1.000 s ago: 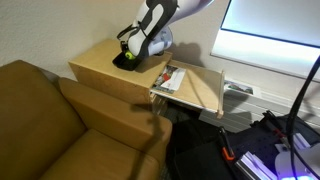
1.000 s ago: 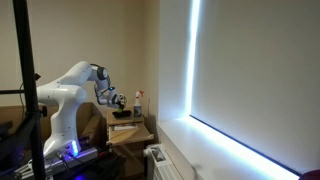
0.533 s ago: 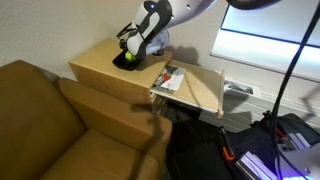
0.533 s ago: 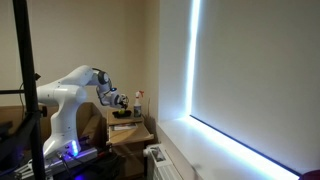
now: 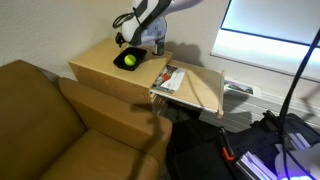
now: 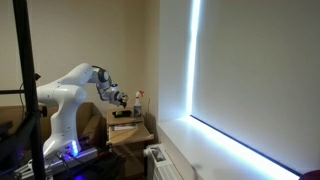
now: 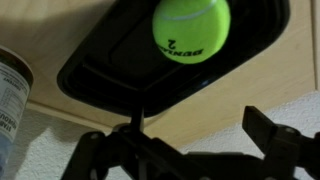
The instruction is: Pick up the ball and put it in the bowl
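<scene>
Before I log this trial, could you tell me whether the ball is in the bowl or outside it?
In. The ball lies within the rim of the bowl, and the open gripper holds nothing.

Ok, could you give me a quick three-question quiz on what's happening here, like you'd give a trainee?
1. True or false: the ball lies inside the black bowl.
2. The end effector is: A) shut on the ball, B) open and holding nothing, C) clamped on the bowl's rim.
3. Fill in: the ball's colour is ____.

Key: 1 true; 2 B; 3 yellow-green.
</scene>
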`<state>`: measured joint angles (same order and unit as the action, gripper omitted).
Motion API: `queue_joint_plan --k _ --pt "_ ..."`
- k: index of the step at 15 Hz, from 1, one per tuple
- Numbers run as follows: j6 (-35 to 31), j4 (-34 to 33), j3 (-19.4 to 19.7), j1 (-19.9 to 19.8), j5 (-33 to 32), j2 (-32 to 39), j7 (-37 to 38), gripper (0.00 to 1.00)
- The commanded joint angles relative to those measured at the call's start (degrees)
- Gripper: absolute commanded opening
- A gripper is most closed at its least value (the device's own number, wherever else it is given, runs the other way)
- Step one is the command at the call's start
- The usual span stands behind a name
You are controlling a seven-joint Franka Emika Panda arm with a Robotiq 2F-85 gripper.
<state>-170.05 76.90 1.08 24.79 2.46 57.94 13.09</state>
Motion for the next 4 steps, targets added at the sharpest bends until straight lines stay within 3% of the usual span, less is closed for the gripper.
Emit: queue_joint_plan --k 1,3,4 --pt "9.76 9.93 -0.84 -0.99 1.64 -13.60 3.51 1.00" --pt "12.20 13.43 -4.43 -3.85 3.08 -19.63 2.73 1.00" --pt "12.36 15.60 -8.87 -7.10 5.77 -22.77 -0.02 1.00"
